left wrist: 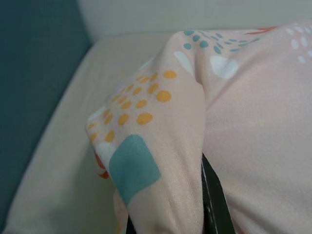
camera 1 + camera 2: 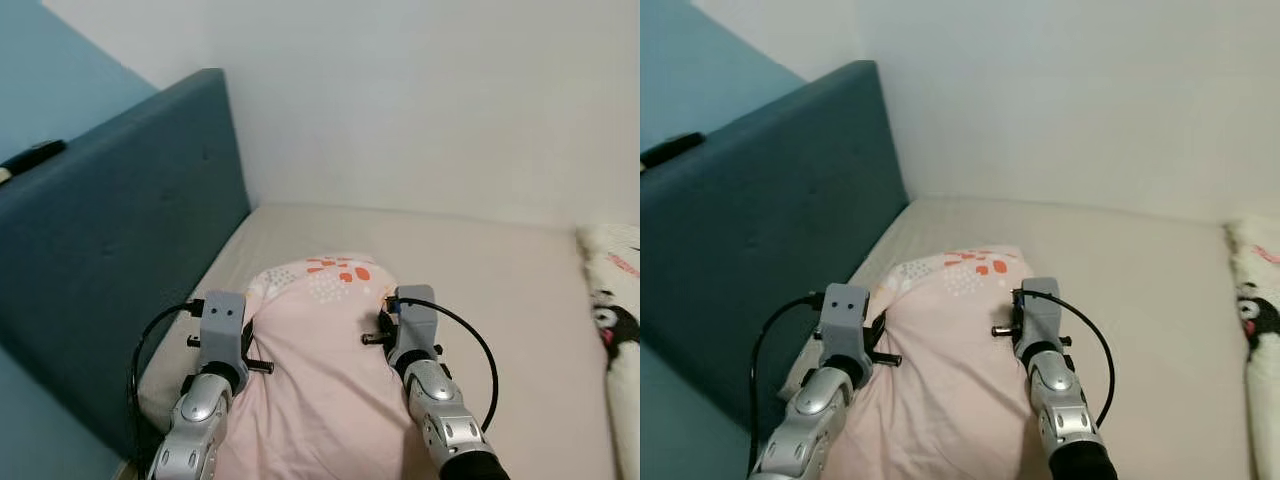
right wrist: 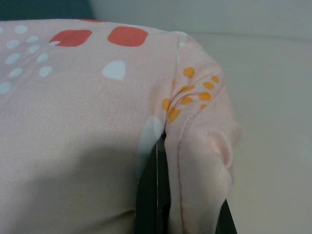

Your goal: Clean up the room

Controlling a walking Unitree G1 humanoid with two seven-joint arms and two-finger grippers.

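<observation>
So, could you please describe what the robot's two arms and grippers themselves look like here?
Both arms are jointed silver metal segments with rounded, ball-like wrist housings. Each carries a boxy grey gripper mount with small dark screw holes and short black pins jutting sideways. A thin black cable loops out from each mount and back down the arm. The left gripper and right gripper have long black fingers.

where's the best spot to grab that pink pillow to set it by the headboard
By its two far corners, one per claw, coming in from the open side of the bed along each long side. The pillow is soft and wide, so one grip would let it sag; its corner seams bunch into folds thin enough to pinch. The left claw and right claw look shut on those corners now.
</observation>
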